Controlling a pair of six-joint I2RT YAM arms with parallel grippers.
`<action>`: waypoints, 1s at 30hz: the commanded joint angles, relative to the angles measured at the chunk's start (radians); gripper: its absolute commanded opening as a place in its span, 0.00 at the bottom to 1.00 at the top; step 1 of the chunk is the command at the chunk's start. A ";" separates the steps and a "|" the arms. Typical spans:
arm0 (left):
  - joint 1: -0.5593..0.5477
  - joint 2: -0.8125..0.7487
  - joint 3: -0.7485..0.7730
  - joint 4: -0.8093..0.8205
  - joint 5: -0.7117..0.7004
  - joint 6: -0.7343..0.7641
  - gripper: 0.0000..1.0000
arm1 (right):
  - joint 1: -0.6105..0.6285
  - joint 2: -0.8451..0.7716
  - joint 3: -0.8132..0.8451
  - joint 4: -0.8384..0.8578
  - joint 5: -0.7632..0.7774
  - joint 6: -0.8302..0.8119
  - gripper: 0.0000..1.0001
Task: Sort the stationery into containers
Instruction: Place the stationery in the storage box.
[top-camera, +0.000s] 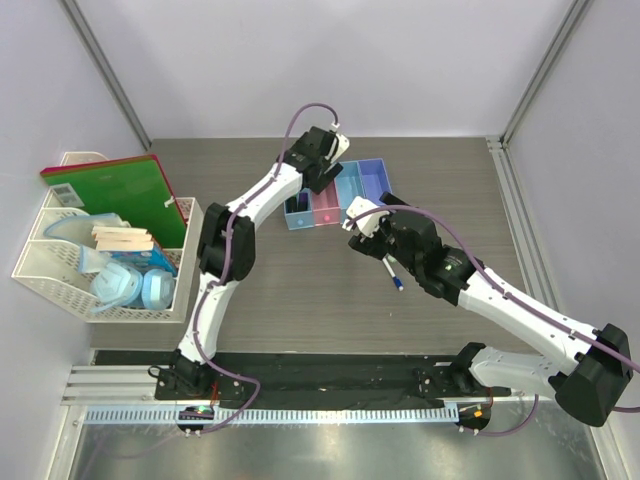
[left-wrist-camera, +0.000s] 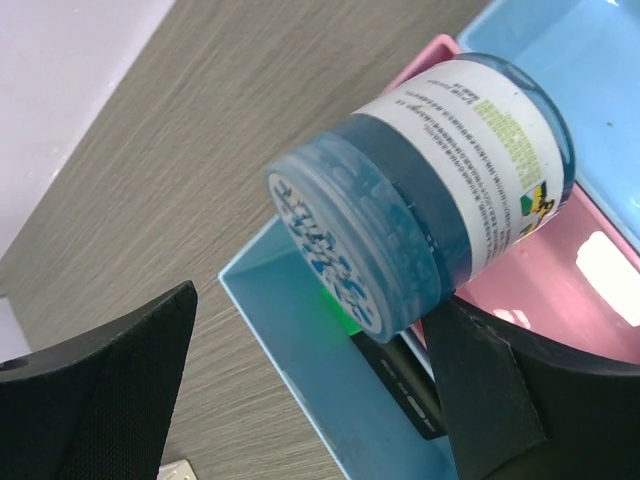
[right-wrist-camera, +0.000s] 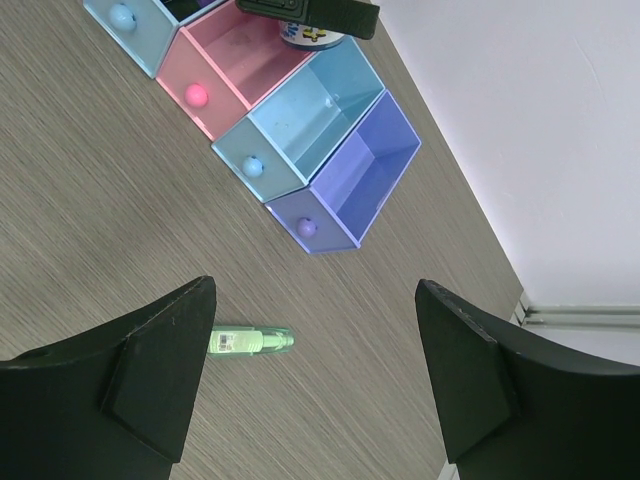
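My left gripper (top-camera: 322, 172) hangs over the row of four joined bins (top-camera: 372, 172), its jaws wide apart (left-wrist-camera: 315, 300). A round blue jar (left-wrist-camera: 430, 190) lies tilted on the wall between the first light blue bin (left-wrist-camera: 300, 350) and the pink bin (left-wrist-camera: 560, 290), leaning against my right finger (left-wrist-camera: 500, 390). A black highlighter with a green cap (left-wrist-camera: 400, 385) lies in that blue bin. My right gripper (top-camera: 362, 222) is open (right-wrist-camera: 315, 285) above the table. A tiny green-white bottle (right-wrist-camera: 250, 341) lies by its left finger. A white marker with a blue cap (top-camera: 393, 273) lies near it.
A white mesh organiser (top-camera: 40, 265) stands at the left with a green notebook (top-camera: 120, 190), wooden sticks (top-camera: 122, 238) and blue items. In the right wrist view the bins run light blue, pink (right-wrist-camera: 215, 100), light blue (right-wrist-camera: 300, 125), purple (right-wrist-camera: 365, 165). The table's back wall is just behind them.
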 joint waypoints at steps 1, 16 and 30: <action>0.000 -0.094 -0.011 0.098 -0.052 -0.002 0.92 | -0.002 -0.023 0.000 0.047 -0.006 0.016 0.85; 0.066 -0.125 0.073 -0.184 0.604 0.156 0.95 | -0.002 -0.026 -0.011 0.040 0.007 0.010 0.85; 0.242 -0.030 0.250 -0.239 0.923 0.207 1.00 | -0.039 -0.032 0.003 0.007 0.004 -0.018 0.85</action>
